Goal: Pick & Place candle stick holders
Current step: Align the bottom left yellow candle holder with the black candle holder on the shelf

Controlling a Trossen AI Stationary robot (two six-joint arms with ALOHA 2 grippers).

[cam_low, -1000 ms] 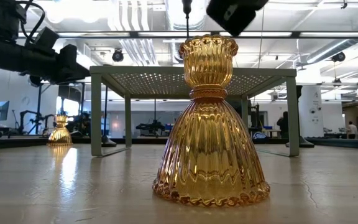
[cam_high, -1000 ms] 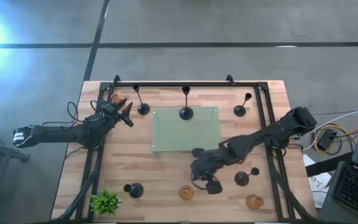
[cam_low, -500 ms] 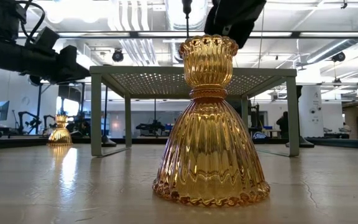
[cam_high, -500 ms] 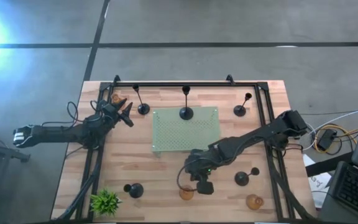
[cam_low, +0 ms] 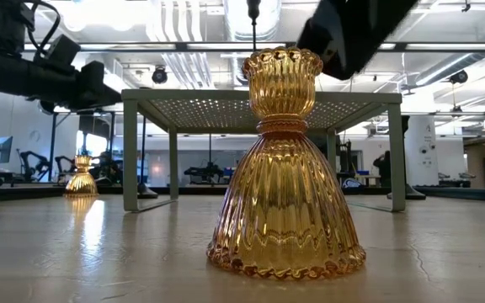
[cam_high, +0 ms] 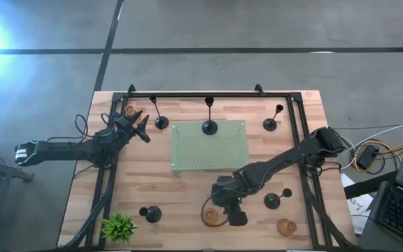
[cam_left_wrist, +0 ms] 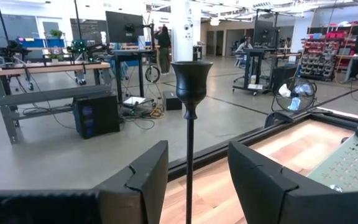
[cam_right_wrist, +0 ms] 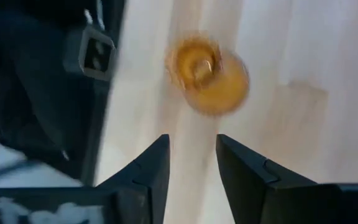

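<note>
- High view: our right gripper [cam_high: 231,213] hovers just beside the amber holder [cam_high: 210,216] on the wooden counter [cam_high: 187,189]; we judge the approach step.
- Low view: that ribbed, bell-shaped glass holder [cam_low: 285,168] stands upright, the gripper above it.
- Left wrist view: the left gripper [cam_left_wrist: 197,171], jaws apart, frames a thin-stemmed black holder [cam_left_wrist: 191,106], not touching.
- Right wrist view: the right gripper [cam_right_wrist: 192,163] is open and empty; next, centre and descend.

Both arms are dark, jointed and slim. The left arm [cam_high: 68,148], at the frame's left in the high view, ends in a white-marked base segment and carries looping black cables. The right arm [cam_high: 285,162], at lower right, shows a small green light near its wrist. Wrist views show matte black, angular fingers [cam_left_wrist: 143,180].
</note>
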